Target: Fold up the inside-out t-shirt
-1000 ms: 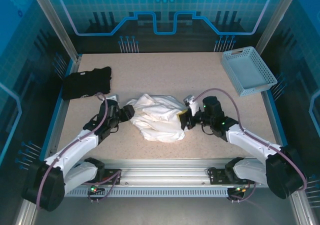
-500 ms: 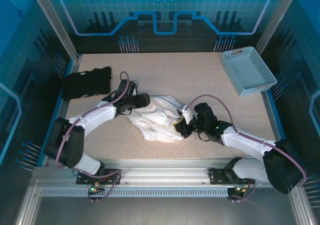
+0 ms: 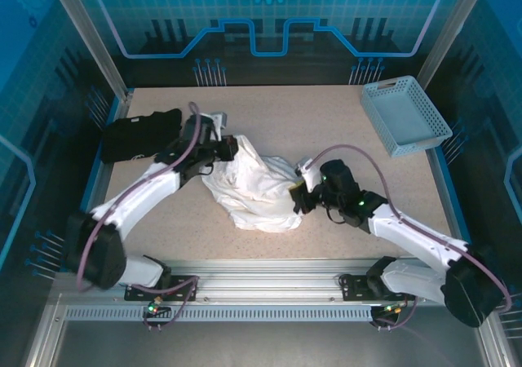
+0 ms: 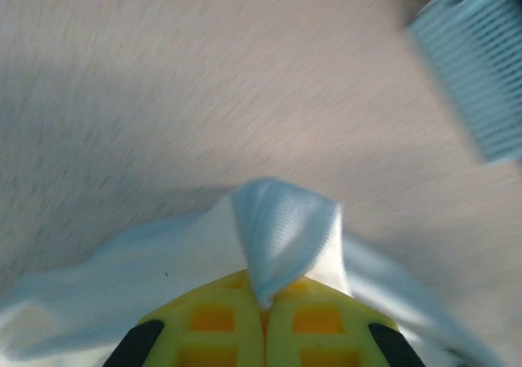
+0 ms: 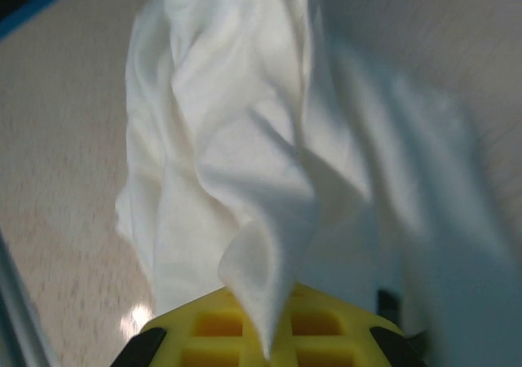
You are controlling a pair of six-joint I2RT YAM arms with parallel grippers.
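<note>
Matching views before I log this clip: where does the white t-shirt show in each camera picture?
Top external: t-shirt bunched mid-table, between both arms.
Left wrist: t-shirt at lower centre, pinched in the left gripper.
Right wrist: t-shirt fills the centre, rising from the right gripper.
Shared landmark: the speckled table under it in all three.

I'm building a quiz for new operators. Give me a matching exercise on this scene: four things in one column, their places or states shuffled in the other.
1. t-shirt
2. black garment
3. basket
4. left gripper

A. far right corner
B. shut on white cloth
C. crumpled in the middle
D. far left corner

Pairs: 1-C, 2-D, 3-A, 4-B
</note>
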